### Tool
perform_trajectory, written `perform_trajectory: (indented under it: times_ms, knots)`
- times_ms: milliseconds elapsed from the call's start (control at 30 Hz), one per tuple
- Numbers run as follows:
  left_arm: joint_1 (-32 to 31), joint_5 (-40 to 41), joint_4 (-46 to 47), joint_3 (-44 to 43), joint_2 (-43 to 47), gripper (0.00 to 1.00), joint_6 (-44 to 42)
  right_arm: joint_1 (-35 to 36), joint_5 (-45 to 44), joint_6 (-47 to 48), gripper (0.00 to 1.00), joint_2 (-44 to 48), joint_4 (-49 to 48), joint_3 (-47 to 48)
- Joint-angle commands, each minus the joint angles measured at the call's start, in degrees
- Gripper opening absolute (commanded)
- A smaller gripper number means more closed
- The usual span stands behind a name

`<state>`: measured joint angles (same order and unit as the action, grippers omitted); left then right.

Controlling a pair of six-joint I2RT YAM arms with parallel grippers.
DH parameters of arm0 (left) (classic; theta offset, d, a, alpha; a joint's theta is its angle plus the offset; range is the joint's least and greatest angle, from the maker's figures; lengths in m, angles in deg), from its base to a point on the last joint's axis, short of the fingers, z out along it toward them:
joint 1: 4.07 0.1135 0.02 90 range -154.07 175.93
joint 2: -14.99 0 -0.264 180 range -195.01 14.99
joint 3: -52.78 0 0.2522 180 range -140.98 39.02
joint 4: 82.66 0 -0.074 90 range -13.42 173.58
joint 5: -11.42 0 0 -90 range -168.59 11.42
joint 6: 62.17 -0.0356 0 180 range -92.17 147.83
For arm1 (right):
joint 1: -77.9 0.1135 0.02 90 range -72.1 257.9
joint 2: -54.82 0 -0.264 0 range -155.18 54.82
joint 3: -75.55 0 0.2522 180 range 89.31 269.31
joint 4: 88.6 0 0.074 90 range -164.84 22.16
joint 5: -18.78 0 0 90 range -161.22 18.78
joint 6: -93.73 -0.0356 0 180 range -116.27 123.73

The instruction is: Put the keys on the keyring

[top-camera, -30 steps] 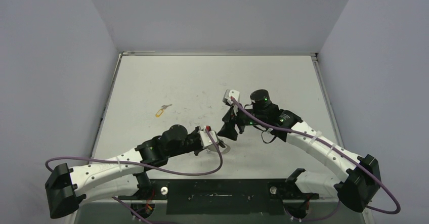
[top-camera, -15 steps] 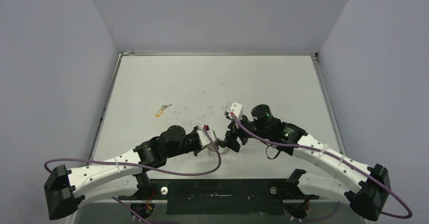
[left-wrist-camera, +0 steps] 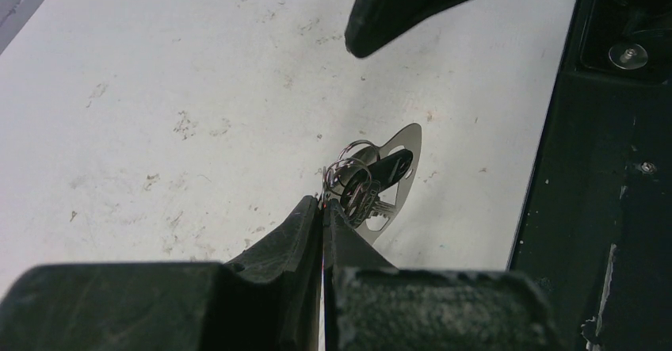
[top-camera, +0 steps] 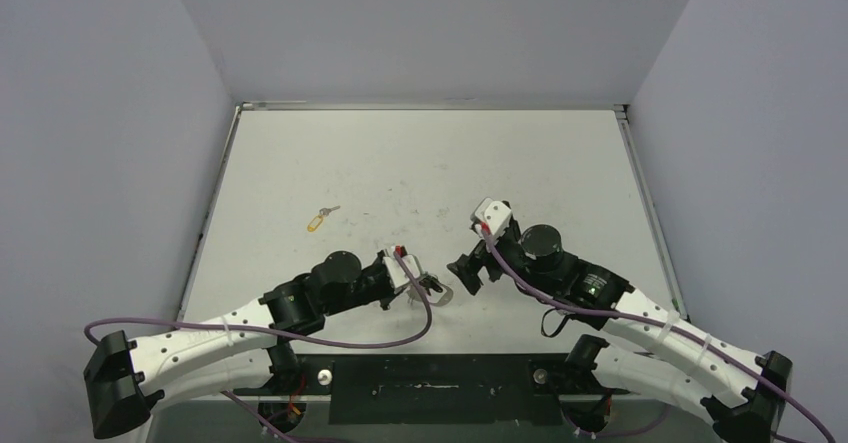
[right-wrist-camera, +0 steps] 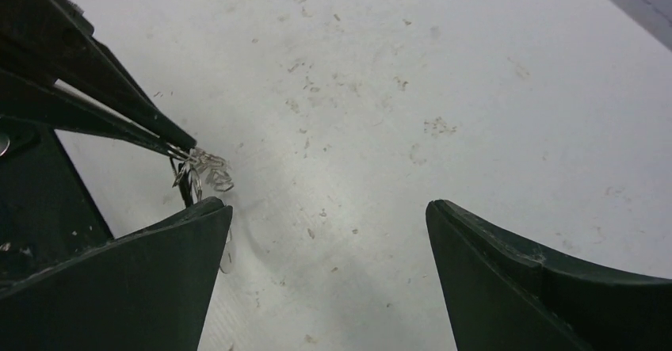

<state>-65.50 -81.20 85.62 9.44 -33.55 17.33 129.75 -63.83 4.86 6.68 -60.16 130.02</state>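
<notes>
Top external view: the yellow-tagged key lies alone on the counter, well left of where the arms meet. The left tool is pinched together on the small rings of the keyring (the exact contact is hard to make out). Its flat loop hangs above the counter, partly hidden under the black-headed key. Just to the right, the right tool stands wide apart, holding nothing.

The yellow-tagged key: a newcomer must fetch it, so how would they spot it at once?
On the white table, look at the left half, about midway back. A small key lies there alone. Its yellow oblong tag sets it apart from the black-headed key bunched with the keyring in the left gripper.
</notes>
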Motion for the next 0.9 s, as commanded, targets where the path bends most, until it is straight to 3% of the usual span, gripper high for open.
perform_trajectory:
  times_ms: [0,167,300,400,533,867]
  knots:
    - [-0.18,1.45,4.85,-0.09,1.65,0.0,1.6,0.26,-9.0,-1.12,1.0,2.76,-4.59,0.32]
    - [-0.18,1.71,5.92,0.49,1.58,0.0,1.92,0.26,-11.92,-6.43,1.0,2.88,-7.24,-1.05]
    - [-0.18,2.03,6.13,0.58,1.15,0.0,2.19,0.25,-4.65,-5.61,1.0,2.35,-7.79,-1.45]
    - [-0.18,2.17,6.33,0.66,0.98,0.0,2.98,0.44,-1.39,-5.54,0.9,1.35,-7.29,-1.27]
    - [-0.18,5.21,6.43,0.78,1.04,0.0,5.14,2.73,0.8,-3.37,0.75,1.73,-7.65,-2.57]
    - [-0.09,10.31,6.86,-0.79,-1.12,0.0,12.28,15.06,-2.64,-1.57,0.1,-3.26,-14.1,-7.01]
